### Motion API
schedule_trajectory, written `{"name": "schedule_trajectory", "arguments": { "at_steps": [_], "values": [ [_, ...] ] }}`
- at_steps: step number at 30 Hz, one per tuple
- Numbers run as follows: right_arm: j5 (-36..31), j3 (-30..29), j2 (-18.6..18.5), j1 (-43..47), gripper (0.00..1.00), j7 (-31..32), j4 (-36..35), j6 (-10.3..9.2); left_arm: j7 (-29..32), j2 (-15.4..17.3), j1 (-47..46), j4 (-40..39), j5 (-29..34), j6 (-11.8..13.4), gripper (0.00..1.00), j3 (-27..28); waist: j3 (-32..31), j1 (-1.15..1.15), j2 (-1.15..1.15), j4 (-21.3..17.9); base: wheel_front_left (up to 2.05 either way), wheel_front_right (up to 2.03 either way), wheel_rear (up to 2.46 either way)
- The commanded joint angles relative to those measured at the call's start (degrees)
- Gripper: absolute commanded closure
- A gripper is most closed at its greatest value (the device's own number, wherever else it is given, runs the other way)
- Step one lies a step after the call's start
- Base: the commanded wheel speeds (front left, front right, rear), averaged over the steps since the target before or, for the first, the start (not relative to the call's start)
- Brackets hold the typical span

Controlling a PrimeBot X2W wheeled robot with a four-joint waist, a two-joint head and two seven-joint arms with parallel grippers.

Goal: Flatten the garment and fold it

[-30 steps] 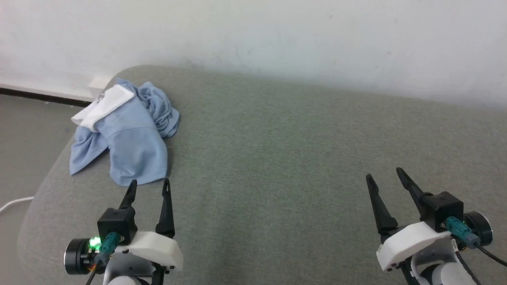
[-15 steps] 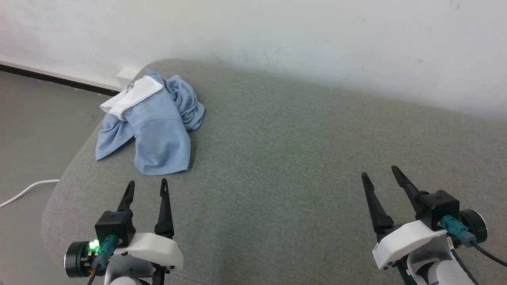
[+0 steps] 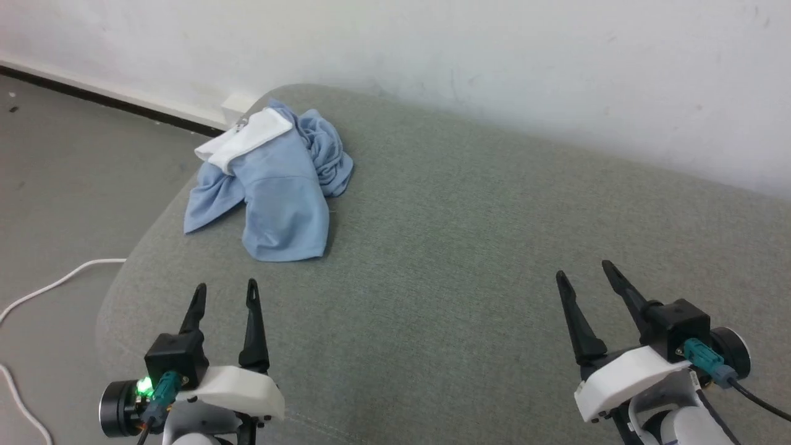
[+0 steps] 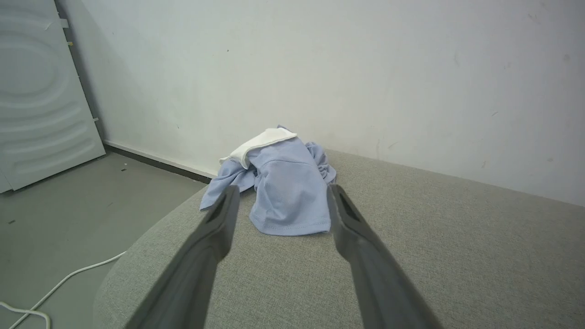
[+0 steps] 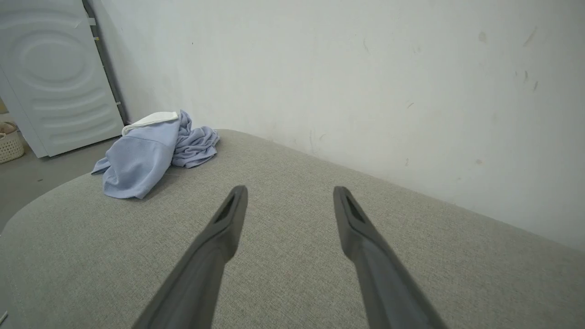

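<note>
The garment (image 3: 278, 185) is a light blue shirt with a white collar, crumpled in a heap at the far left corner of the grey-green cushioned surface (image 3: 463, 247). It lies straight ahead in the left wrist view (image 4: 283, 187) and far to the left in the right wrist view (image 5: 146, 153). My left gripper (image 3: 225, 292) hovers open just short of the heap's near edge, holding nothing. My right gripper (image 3: 584, 272) is open over bare fabric at the lower right, well away from the shirt.
A white wall (image 3: 494, 74) rises behind the surface. Grey floor (image 3: 62, 173) lies to the left with a white cable (image 3: 55, 287) on it. A white panelled door (image 4: 41, 91) stands at the far left, with a pale basket (image 5: 9, 144) beside it.
The camera has swung left, so the whole scene has slid right in the head view and more floor shows. Both grippers stay open in about the same pose.
</note>
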Motion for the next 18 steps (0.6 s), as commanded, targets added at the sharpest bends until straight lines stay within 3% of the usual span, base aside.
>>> {"name": "schedule_trajectory", "arguments": {
  "at_steps": [1,18],
  "values": [
    [0.51,0.33,0.13,-0.92,0.00,-0.49,0.24,-0.07,-0.65,0.37,0.55,0.31,-0.47,0.48,0.00,-0.13,-0.16,0.00,-0.01,0.55,0.00,0.00,0.00],
    [1.50,2.00,0.16,-1.29,0.00,-2.08,1.69,-0.09,-1.62,1.41,1.60,-0.61,-2.13,2.98,0.00,-1.34,-0.92,0.00,-0.01,4.79,0.00,0.00,0.00]
  ]
}}
